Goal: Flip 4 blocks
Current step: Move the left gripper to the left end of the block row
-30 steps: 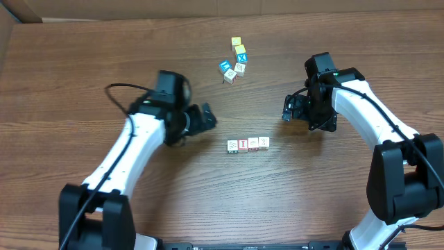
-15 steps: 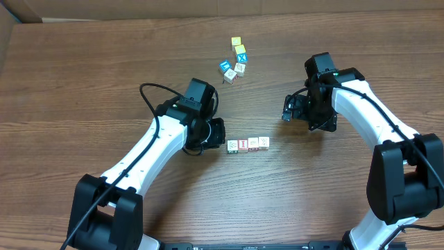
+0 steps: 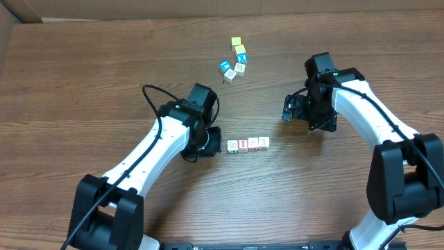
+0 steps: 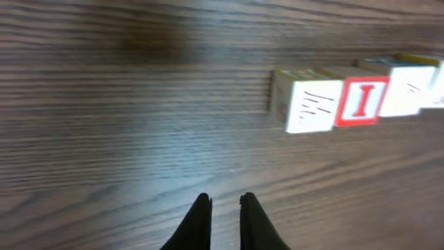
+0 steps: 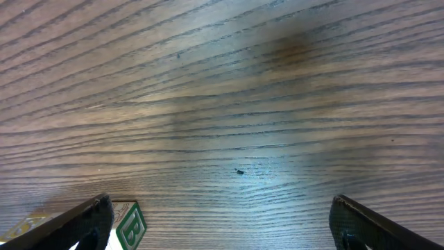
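Observation:
Four blocks [image 3: 248, 144] lie in a touching row at the table's middle, pale faces up, the second from the left bearing a red I [image 3: 243, 144]. The left wrist view shows the row's left end: a pale block [image 4: 309, 104], the red-bordered I block [image 4: 361, 101] and a further pale one [image 4: 409, 90]. My left gripper [image 3: 216, 139] is low over the wood just left of the row, apart from it. Its fingers [image 4: 223, 201] are shut with only a thin slit and nothing between them. My right gripper [image 3: 286, 110] hangs open up and right of the row, its jaws [image 5: 220, 203] wide over bare wood.
A loose cluster of yellow-faced and blue-faced cubes [image 3: 236, 61] lies at the back of the table. A cube with a green B [image 5: 128, 226] sits by the left finger in the right wrist view. A cardboard wall [image 3: 14, 14] borders the far edge.
My left arm swung right and toward the front, ending beside the row's left end, and its jaws went from open to shut. The right arm and the blocks stayed put.

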